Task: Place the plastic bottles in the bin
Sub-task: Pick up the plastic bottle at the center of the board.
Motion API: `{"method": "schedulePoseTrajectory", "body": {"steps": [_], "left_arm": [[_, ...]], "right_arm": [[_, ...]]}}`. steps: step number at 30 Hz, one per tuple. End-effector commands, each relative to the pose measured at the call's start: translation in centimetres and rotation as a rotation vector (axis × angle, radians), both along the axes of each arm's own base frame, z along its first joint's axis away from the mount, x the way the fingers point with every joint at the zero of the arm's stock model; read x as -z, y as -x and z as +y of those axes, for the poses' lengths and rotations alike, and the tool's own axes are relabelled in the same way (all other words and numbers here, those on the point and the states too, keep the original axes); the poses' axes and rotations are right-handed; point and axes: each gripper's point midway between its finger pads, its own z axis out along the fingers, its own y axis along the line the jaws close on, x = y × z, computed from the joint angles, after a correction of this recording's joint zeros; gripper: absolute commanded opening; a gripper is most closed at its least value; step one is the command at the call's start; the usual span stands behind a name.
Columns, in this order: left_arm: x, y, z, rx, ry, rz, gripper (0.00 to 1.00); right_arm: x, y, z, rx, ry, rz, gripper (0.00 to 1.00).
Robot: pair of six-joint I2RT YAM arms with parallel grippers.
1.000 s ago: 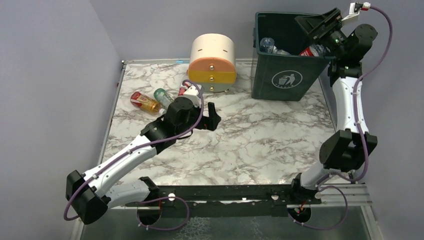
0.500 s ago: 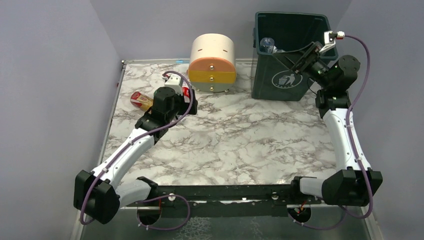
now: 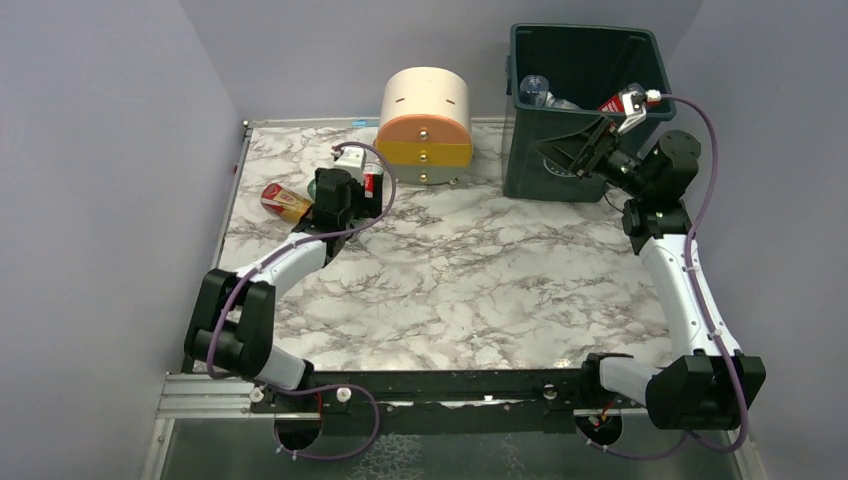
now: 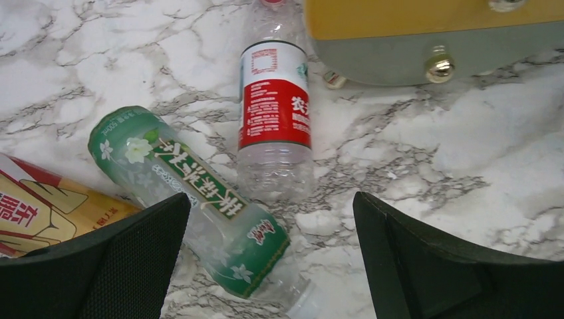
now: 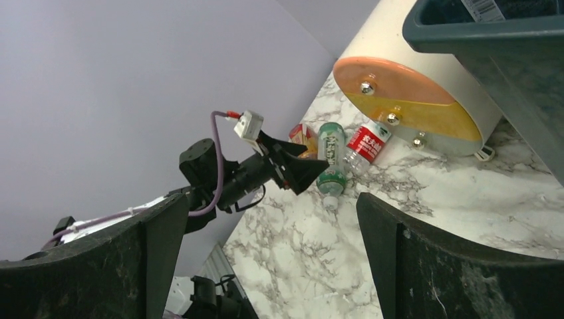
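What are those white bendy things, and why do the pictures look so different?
They are two robot arms bolted to a marble table. One picture looks down from above. The other two come from small cameras on each wrist, so you see black fingers at the bottom. The left gripper hovers open over a green-label bottle, a red-label bottle and a yellow one lying beside a round drawer unit. The right gripper is open too, near the dark green bin, where some bottles already lie. Neither holds anything now.
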Motion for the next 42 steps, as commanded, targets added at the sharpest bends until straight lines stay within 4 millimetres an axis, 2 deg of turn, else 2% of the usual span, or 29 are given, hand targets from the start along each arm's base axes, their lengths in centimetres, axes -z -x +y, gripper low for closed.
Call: {"method": "schedulePoseTrajectory", "body": {"steps": [1,5,8,9,11,16,26,30,34,42], "left_arm": [[-0.7,-3.1,-0.1,0.05,0.015,-0.072,0.99],[1.6,-4.8,-0.7,0.086,0.034,-0.02,0.99],[2.7,-5.6,-0.9,0.1,0.039,0.016,0.99],[3.8,-5.8,-1.0,0.104,0.038,0.04,0.99],[4.6,-6.1,-1.0,0.11,0.04,0.062,0.99],[6.2,-7.0,-0.8,0.108,0.055,0.103,0.99],[8.7,-7.4,-1.0,0.095,0.078,0.152,0.98],[9.2,-7.3,-1.1,0.087,0.093,0.16,0.94],[9.1,-7.0,-1.2,0.076,0.121,0.168,0.8],[7.4,-5.6,-1.0,0.027,0.18,0.169,0.64]], "right_arm": [[0.9,1.5,0.4,-0.039,0.049,-0.003,0.99],[1.3,1.5,0.4,-0.044,0.054,0.01,1.0],[1.4,1.6,0.4,-0.046,0.054,0.012,1.0],[1.5,1.6,0.4,-0.046,0.054,0.016,1.0],[1.6,1.6,0.4,-0.046,0.053,0.018,1.0],[2.3,1.8,0.5,-0.049,0.053,0.028,1.0],[2.6,1.9,0.5,-0.056,0.052,0.036,1.0],[2.4,2.1,0.5,-0.057,0.052,0.032,0.99],[2.5,2.2,0.5,-0.057,0.054,0.034,1.0],[2.6,2.7,0.6,-0.059,0.055,0.037,1.0]]}}
